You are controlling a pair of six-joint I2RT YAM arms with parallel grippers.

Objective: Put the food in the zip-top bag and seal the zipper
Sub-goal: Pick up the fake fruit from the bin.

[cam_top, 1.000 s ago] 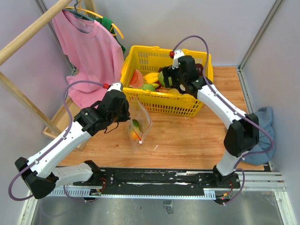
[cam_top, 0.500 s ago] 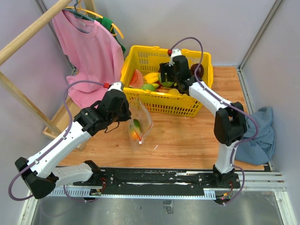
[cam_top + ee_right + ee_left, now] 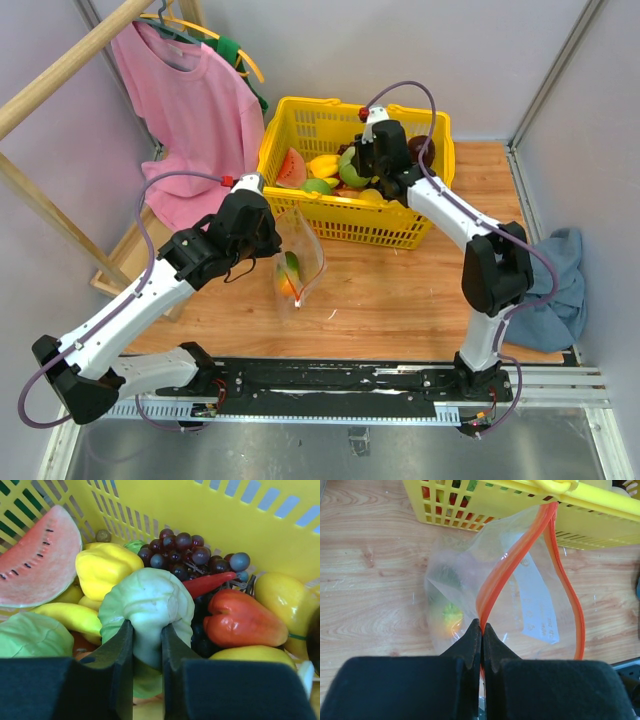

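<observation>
What is new is on the right side: the right gripper (image 3: 146, 630), which stood wide apart a second ago above the basket (image 3: 345, 222), has now come down among the food and closed. In the right wrist view we see its two fingers pressed on the pale lower part of the green cabbage (image 3: 150, 597), so we judge that the cabbage is gripped but not yet lifted; it lies in the basket on the other pieces. For the task this means the next piece is ready to be carried to the bag.

The left gripper (image 3: 481, 627) has not moved. Its fingers are together, clamped on the red zipper (image 3: 515, 555), and they hold the bag (image 3: 455, 570) upright on the bench (image 3: 370, 555), just beside the basket, with the mouth open.

In the bag we see only a green and orange piece (image 3: 447, 617) at the bottom; what it is exactly, we cannot tell. The basket holds much more: a watermelon slice (image 3: 37, 557), a yellow pepper (image 3: 105, 567), dark grapes (image 3: 190, 552), a red pepper (image 3: 240, 622) and some yellow fruits. So the filling is, in our judgement, only at the beginning, and the zipper is not sealed.
</observation>
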